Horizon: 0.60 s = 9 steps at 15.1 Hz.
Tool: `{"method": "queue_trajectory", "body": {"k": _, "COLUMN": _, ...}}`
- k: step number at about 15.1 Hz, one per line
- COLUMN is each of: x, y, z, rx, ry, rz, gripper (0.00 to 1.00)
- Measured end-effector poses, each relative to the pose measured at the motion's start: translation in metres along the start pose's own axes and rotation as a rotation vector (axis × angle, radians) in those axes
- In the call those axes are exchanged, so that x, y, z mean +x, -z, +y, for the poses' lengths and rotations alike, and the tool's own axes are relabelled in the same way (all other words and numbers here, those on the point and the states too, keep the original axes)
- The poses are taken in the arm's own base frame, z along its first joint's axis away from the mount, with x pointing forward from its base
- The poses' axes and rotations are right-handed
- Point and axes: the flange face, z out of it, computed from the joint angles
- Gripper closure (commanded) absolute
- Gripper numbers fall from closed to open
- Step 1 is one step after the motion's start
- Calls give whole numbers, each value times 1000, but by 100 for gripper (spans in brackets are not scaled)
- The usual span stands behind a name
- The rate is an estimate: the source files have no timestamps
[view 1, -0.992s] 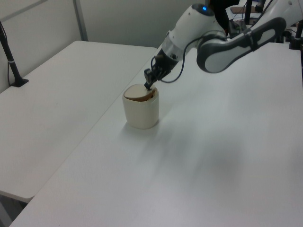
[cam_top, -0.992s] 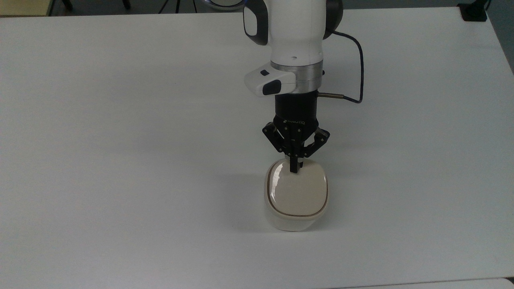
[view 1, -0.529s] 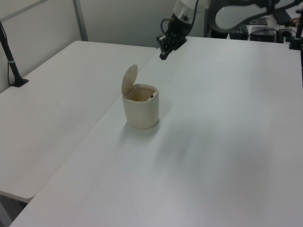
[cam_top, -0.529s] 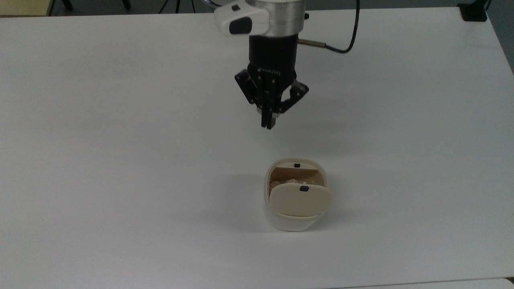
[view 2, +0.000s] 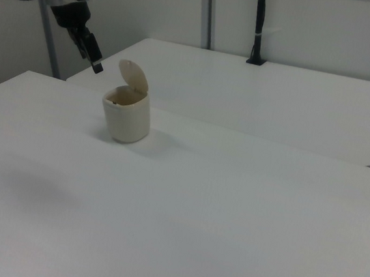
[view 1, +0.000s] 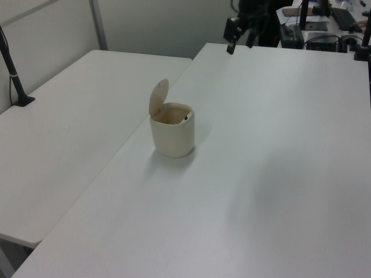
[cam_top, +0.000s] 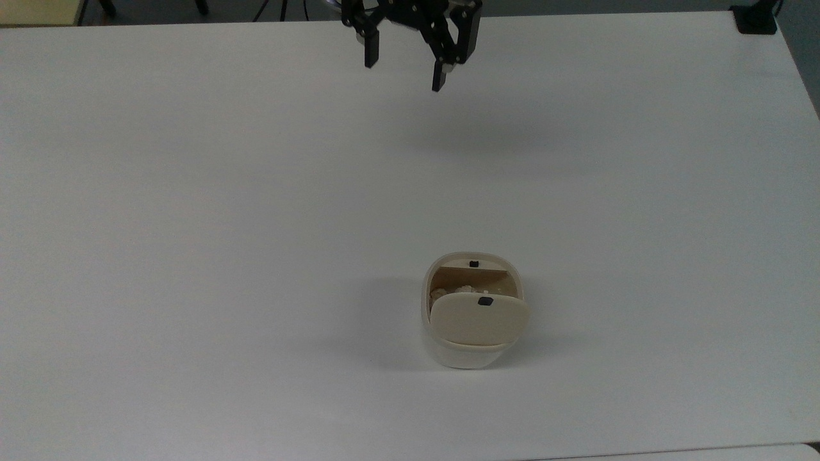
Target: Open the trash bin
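Small cream-white plastic trash bin (cam_top: 471, 342) sat on the white table (cam_top: 192, 256), toward the top view's lower middle. Its beige rounded-square lid (view 1: 157, 97) stood upright on the hinge, interior exposed, so the opening looked done. Black two-finger gripper (cam_top: 405, 61) hung high and well apart from the bin, fingers (cam_top: 371, 51) spread and empty; still moving away. Second white table (view 1: 64, 133) alongside, pale partition walls behind.

No readable text, label, brand, number or sign appears in any view. The trash bin (cam_top: 473, 312) is plain cream with no markings. The gripper (cam_top: 405, 69) is black; any lettering on it may simply be too small to make out.
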Motion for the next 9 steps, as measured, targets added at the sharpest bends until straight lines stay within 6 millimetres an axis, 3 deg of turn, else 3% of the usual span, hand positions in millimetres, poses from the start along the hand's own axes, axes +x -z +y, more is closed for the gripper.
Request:
{"method": "queue_trajectory", "body": {"k": 6, "x": -4, "y": 19, "z": 71, "rx": 7, "ry": 288, "rz": -160, "gripper": 0}}
{"method": "queue_trajectory", "body": {"k": 9, "x": 4, "y": 19, "z": 88, "rx": 18, "ry": 413, "rz": -159, "gripper": 0}}
